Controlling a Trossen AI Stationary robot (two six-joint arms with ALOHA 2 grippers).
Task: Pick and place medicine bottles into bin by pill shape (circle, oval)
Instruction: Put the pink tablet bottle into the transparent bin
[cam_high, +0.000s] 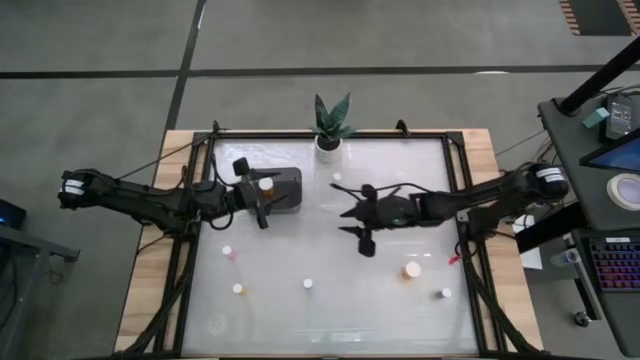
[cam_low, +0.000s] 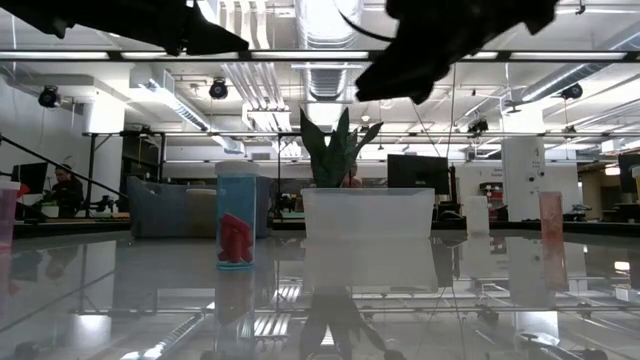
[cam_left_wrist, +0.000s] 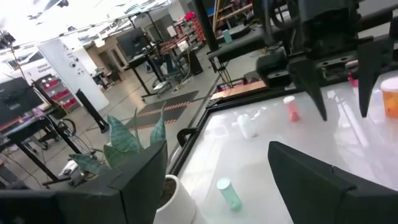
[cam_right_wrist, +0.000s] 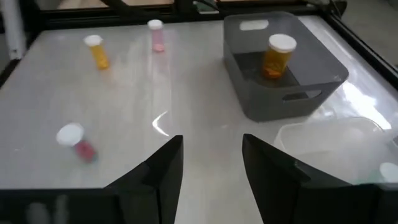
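An amber medicine bottle (cam_high: 266, 184) with a white cap stands upright in the dark grey bin (cam_high: 288, 192); it also shows in the right wrist view (cam_right_wrist: 277, 56). My left gripper (cam_high: 252, 192) is open and empty above the bin. My right gripper (cam_high: 362, 216) is open and empty over the table's middle, with its fingers (cam_right_wrist: 165, 168) apart. Several more bottles stand on the table: a pink one (cam_high: 227, 251), amber ones (cam_high: 238, 289) (cam_high: 412, 269) and white-capped ones (cam_high: 308, 284) (cam_high: 445, 293).
A potted plant (cam_high: 330, 128) stands at the far edge. A clear bin (cam_right_wrist: 329, 143) sits beside the grey bin and shows in the low view (cam_low: 368, 215). A small bottle (cam_high: 337, 177) stands near the plant. A black frame (cam_high: 455, 200) rims the table.
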